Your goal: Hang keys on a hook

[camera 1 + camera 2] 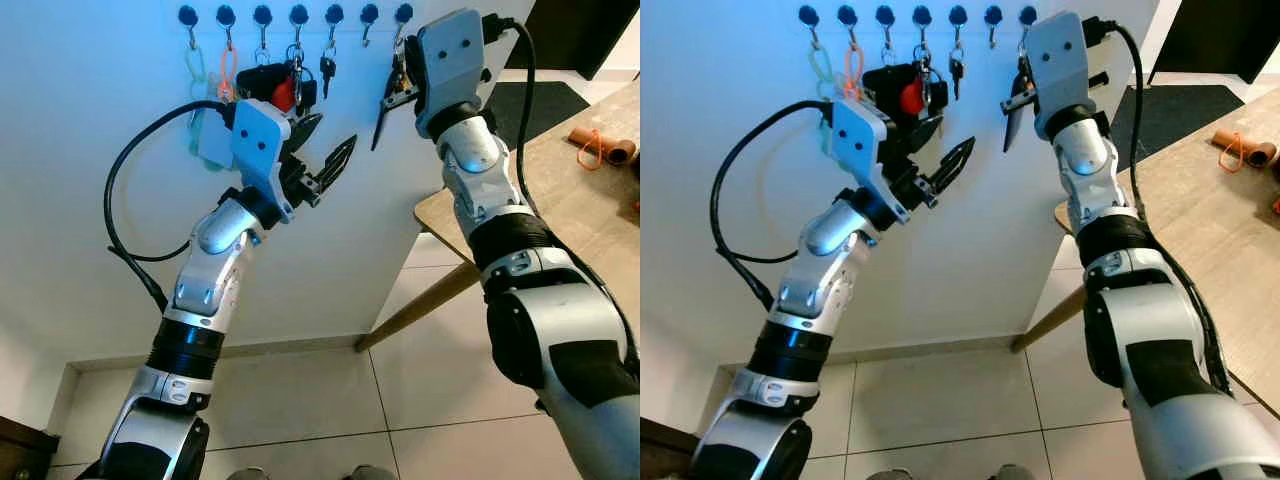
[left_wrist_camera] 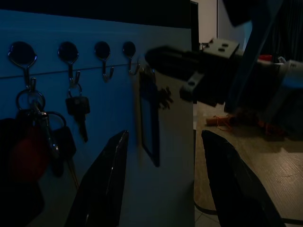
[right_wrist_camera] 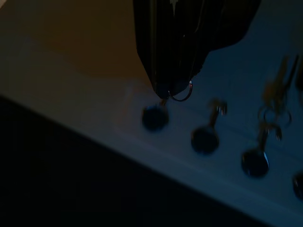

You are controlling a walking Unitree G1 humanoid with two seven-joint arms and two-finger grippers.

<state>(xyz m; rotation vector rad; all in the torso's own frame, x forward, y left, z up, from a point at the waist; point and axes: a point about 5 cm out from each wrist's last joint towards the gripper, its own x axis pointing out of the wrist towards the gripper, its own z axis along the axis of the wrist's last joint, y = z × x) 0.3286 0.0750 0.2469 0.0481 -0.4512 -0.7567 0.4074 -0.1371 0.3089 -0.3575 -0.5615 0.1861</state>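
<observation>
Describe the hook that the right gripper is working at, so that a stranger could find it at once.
On the white wall, a row of dark round-headed hooks runs along the top. The hook in question is the last one at the robot's right end, nearest the wooden table. The right gripper, pinched on a key ring, sits just beside it; its neighbour hook hangs bare.

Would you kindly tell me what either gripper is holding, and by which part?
The right gripper pinches a thin metal key ring at its fingertips, beside the end hook. The left gripper is open, holding nothing.

Wall hooks [image 1: 262, 16] carry keys [image 1: 327, 68], carabiners [image 1: 227, 72]
</observation>
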